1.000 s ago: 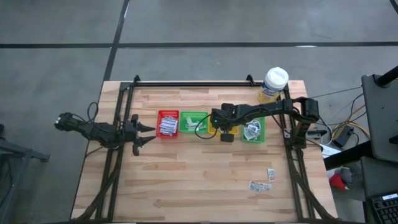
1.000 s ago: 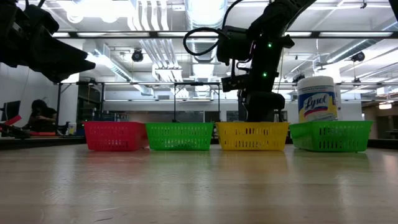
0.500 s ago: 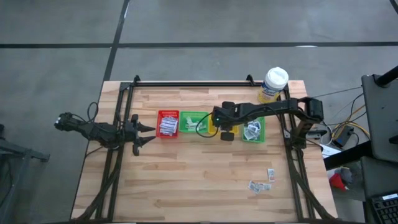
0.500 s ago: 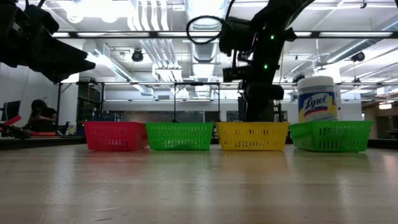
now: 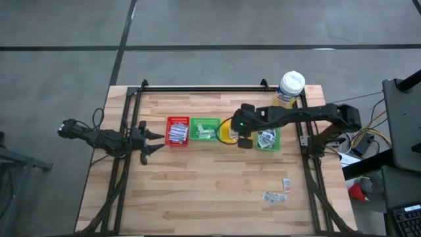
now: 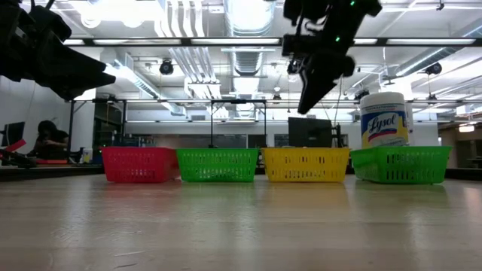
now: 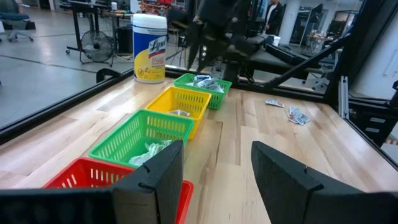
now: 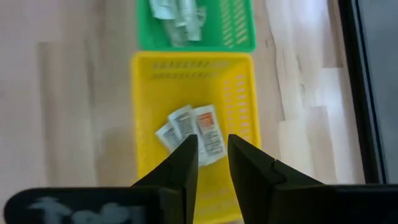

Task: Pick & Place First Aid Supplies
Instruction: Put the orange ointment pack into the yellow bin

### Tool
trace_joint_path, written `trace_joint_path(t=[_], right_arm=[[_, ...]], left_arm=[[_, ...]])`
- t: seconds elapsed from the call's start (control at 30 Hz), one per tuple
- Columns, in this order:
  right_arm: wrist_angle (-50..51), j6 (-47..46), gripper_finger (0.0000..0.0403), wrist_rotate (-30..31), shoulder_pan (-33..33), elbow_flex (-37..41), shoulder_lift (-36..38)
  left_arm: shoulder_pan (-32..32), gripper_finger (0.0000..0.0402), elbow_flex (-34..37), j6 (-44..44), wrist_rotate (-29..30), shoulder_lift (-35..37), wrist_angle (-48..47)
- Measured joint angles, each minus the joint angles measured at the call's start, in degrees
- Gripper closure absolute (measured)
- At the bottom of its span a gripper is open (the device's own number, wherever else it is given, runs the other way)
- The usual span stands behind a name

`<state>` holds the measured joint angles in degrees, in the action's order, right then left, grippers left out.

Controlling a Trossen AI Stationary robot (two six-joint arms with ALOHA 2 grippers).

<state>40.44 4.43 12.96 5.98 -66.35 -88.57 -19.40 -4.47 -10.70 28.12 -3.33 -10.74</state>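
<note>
Three small packets (image 8: 189, 134) lie in the yellow tray (image 8: 241, 118), directly below the right tool (image 8: 212, 152), whose fingers stand slightly apart, holding nothing. More packets (image 5: 277, 191) lie loose near the bench's (image 5: 210, 191) front right corner. The left tool (image 5: 155, 141) waits at the left edge, fingers apart, empty. A tub (image 5: 290, 89) stands at the back right corner.

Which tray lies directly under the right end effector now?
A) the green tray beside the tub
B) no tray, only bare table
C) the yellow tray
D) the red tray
C: the right wrist view shows the right end effector above the yellow tray, which holds a few packets.
</note>
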Motion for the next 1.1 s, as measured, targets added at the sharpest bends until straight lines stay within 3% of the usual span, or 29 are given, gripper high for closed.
trace_joint_path(t=[0.6, 1.1], right_arm=[[18.05, -17.70, 0.0326, -15.62, -17.50, 0.00, 8.06], [25.75, -53.35, 0.0291, -21.33, -28.56, 4.59, 8.23]], left_arm=[[-0.02, 0.0213, 0.00, 0.00, 0.02, -0.09, 0.01], [0.00, 0.0213, -0.01, 0.00, 0.00, -0.09, 0.01]])
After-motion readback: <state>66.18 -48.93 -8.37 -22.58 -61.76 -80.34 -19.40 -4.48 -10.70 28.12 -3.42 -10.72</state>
